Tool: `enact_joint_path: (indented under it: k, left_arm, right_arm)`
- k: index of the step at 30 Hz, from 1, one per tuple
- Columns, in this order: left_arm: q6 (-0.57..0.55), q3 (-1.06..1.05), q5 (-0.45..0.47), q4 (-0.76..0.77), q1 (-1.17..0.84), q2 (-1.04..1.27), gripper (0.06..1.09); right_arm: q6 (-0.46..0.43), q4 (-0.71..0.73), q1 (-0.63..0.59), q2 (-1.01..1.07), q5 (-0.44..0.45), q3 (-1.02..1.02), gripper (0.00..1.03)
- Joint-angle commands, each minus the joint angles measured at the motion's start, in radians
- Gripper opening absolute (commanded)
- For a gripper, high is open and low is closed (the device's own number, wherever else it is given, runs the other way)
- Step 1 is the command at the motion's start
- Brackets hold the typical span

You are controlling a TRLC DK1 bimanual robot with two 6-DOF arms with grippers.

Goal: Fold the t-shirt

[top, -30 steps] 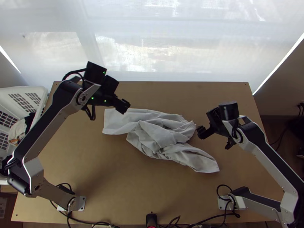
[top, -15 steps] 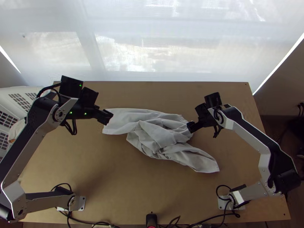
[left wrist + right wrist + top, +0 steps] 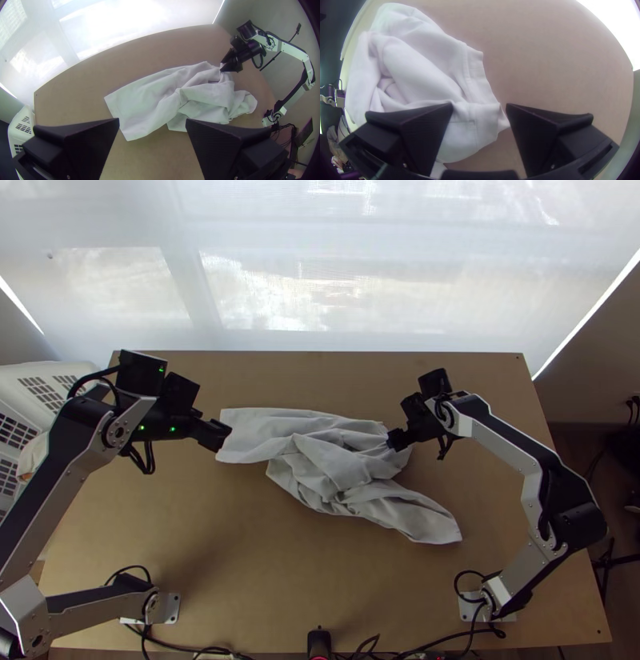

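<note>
From the top, a pale-grey cloth T-shirt is lying bunched across the light wooden table, the left black-fingered gripper hovering by its flatter end. In the left wrist view, that gripper's broad fingers are standing apart, gripping nothing. In the right wrist view, the right black-fingered gripper is straddling a stitched edge, unclosed. Straightening is apparently preceding any folding; the next move is likely calling for pinching that edge.
</note>
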Motion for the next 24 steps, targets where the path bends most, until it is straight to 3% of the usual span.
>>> enact_joint_path:
  k: [1,2,9,12,24]
  left_arm:
    - [0.012,-0.016,-0.006,-0.001,0.002,-0.009,1.03]
    - [0.013,-0.018,-0.006,0.001,0.002,-0.007,1.03]
    - [0.018,-0.019,-0.006,0.015,-0.003,-0.004,1.03]
    - [0.02,-0.019,-0.006,0.015,-0.006,-0.006,1.03]
    - [0.021,0.001,-0.022,0.036,-0.023,0.006,1.03]
  right_arm:
    - [-0.022,-0.009,0.005,0.016,-0.015,0.017,0.25]
    - [-0.029,-0.009,0.007,0.008,-0.017,0.017,0.16]
    - [-0.052,-0.027,0.021,-0.078,-0.017,0.011,0.03]
    - [-0.086,-0.029,0.033,-0.142,-0.005,0.011,0.03]
    - [-0.16,-0.078,0.192,-0.394,0.205,0.203,0.03]
